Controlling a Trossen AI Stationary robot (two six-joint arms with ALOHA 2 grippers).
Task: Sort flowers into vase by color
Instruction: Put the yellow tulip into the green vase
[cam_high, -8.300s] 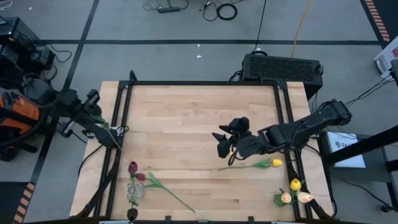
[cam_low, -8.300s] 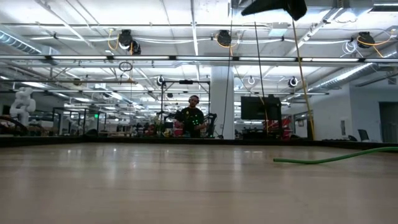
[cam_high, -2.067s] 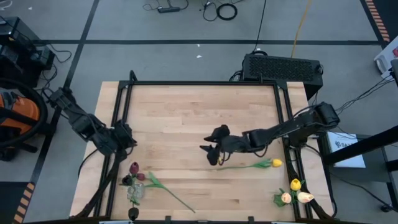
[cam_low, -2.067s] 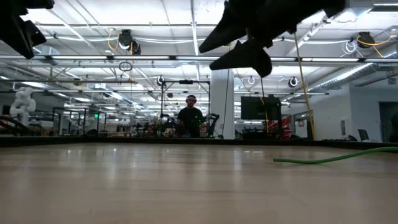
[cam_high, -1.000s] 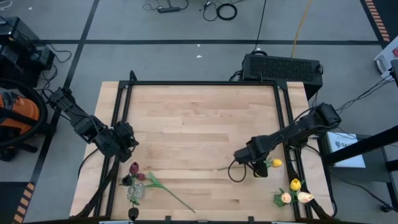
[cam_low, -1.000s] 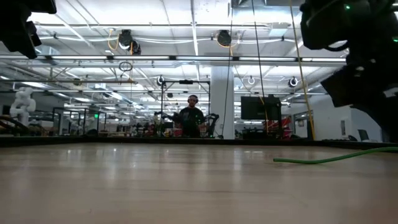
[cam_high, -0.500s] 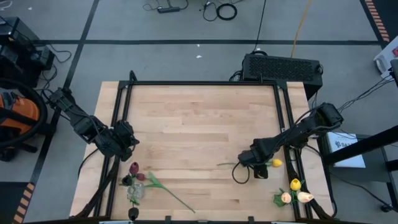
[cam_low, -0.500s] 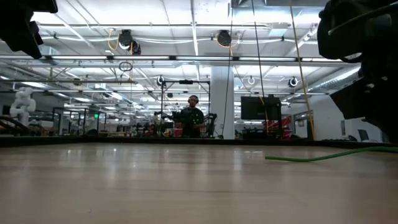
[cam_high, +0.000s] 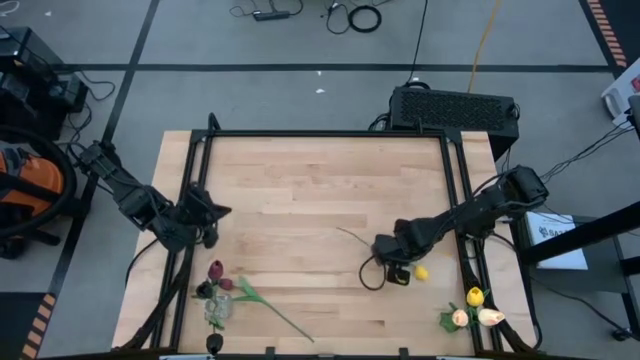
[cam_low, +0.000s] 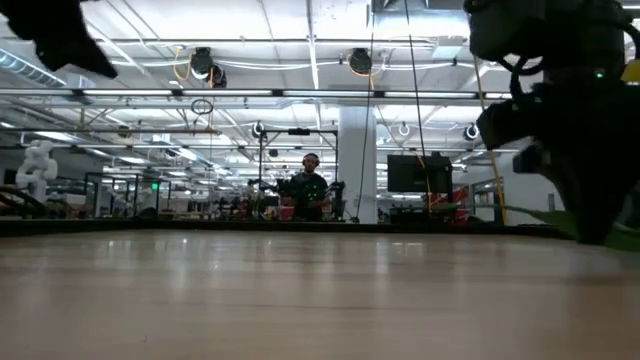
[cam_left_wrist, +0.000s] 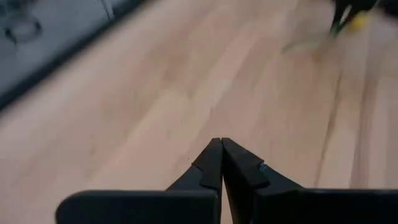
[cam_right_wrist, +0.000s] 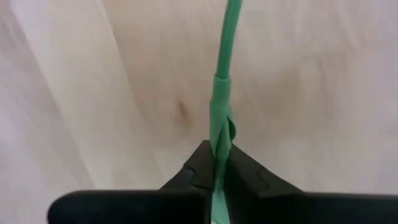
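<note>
Right gripper (cam_high: 392, 262) at 4 o'clock from table (cam_high: 320, 180) centre, fingers (cam_right_wrist: 198, 167) clamped narrow on green stem (cam_right_wrist: 222, 99) of yellow tulip (cam_high: 421, 272); yellow head just beside gripper at its 4 o'clock, stem tip projecting toward 10 o'clock. Left gripper (cam_high: 212, 212) at table's 9 o'clock edge, fingers (cam_left_wrist: 211, 163) pressed together, holding nothing. Dark red tulips (cam_high: 215, 270) grouped at 7 o'clock corner around glass vase (cam_high: 215, 310). Yellow and peach tulips (cam_high: 475, 310) grouped at 5 o'clock corner. Person (cam_low: 305, 192) in room background.
</note>
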